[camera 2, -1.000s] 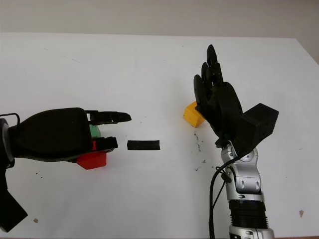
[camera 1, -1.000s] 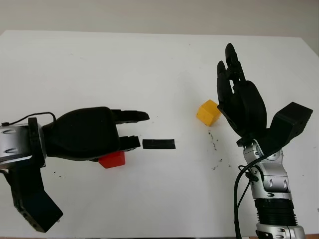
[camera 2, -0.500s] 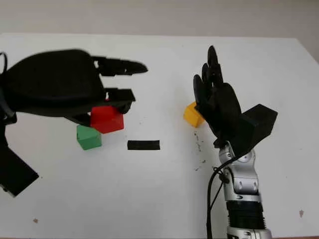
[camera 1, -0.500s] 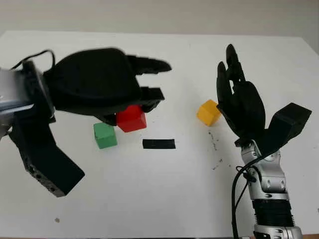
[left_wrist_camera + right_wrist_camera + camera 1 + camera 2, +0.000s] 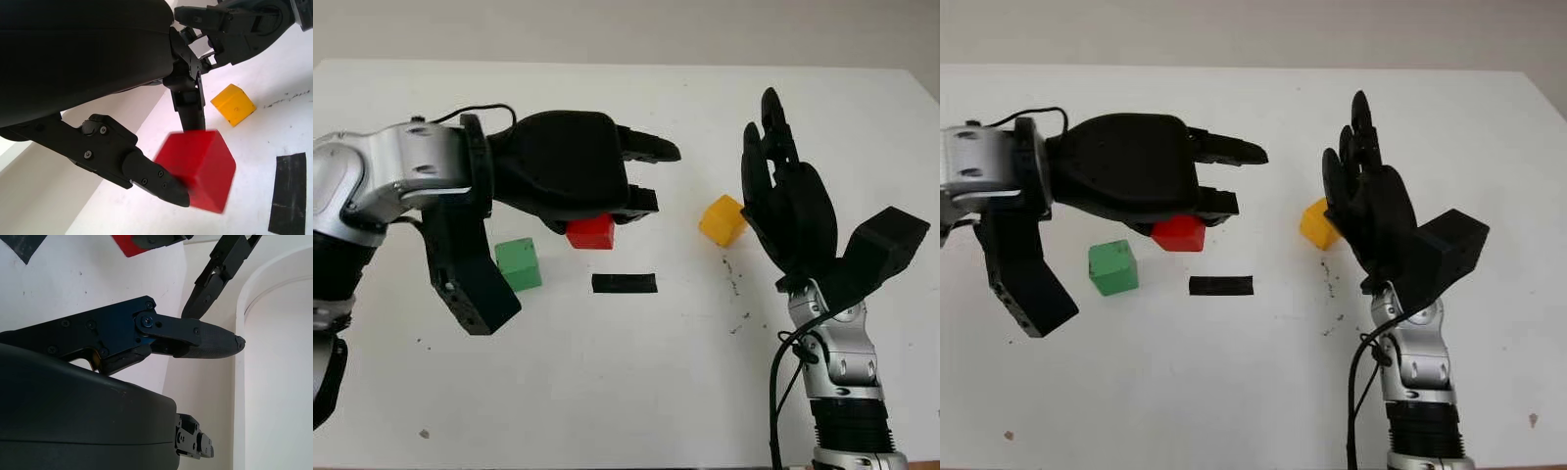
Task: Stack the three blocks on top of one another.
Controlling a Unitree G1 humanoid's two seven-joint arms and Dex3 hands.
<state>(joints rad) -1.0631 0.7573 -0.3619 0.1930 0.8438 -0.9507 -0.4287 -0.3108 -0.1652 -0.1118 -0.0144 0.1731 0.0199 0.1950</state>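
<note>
Nearest the robot, the right arm rises from the bottom right of the white counter [image 5: 636, 392], its silver and black forearm leading up to the right hand [image 5: 783, 196], which stands upright and open, holding nothing, its fingers pointing toward the far edge. Small dark specks mark the counter just beside that arm. A little farther in, near the middle, a strip of black tape [image 5: 625, 283] lies flat on the surface. To the left of the tape sits the green block [image 5: 519, 263], resting on the counter by itself, partly behind the black bracket of the left arm. Just beyond the tape, the red block [image 5: 591, 232] is gripped in the left hand [image 5: 582, 176], whose fingers are closed on it; in the left wrist view a finger [image 5: 146, 174] presses against the side of the red block [image 5: 203, 169], which sits raised off the counter, not touching the green block. The left hand reaches in from the left side, its fingertips pointing toward the right. To the right of the red block, the yellow block [image 5: 722, 220] rests tilted on the counter, just beside the palm of the right hand and apart from the other two blocks. Beyond everything, the bare counter runs to its far edge.
</note>
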